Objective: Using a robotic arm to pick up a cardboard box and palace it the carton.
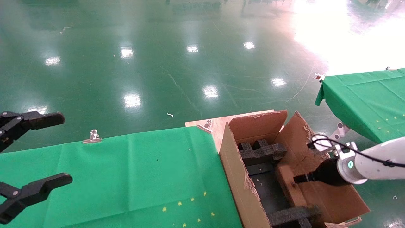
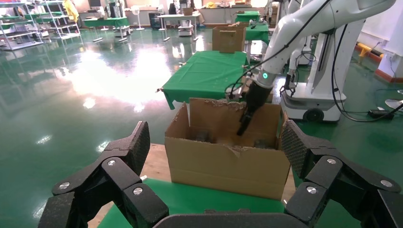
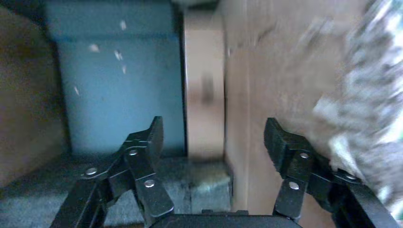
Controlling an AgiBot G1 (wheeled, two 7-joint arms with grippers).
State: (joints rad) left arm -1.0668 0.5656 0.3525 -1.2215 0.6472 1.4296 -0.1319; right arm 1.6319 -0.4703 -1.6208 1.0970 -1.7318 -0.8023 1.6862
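Note:
The carton (image 1: 235, 177) stands open at the right end of the green table, with black foam inserts (image 1: 261, 152) inside. The small cardboard box (image 1: 287, 185) stands on edge inside it, against the right wall. The white robotic arm (image 1: 376, 160) with the teal ring reaches into the carton. My right gripper (image 1: 296, 179) is open just above the box. In the right wrist view the box's narrow tan edge (image 3: 204, 90) lies between the spread fingers (image 3: 151, 138) of my right gripper (image 3: 216, 137), untouched. My left gripper (image 1: 65, 148) hangs open and empty over the table's left end.
A green cloth (image 1: 133, 177) covers the table, held by metal clips (image 1: 92, 136). A bare wooden board (image 1: 218, 125) shows behind the carton. A second green table (image 1: 364, 98) stands at the right. The left wrist view shows the carton (image 2: 223, 164) and the right arm (image 2: 304, 23).

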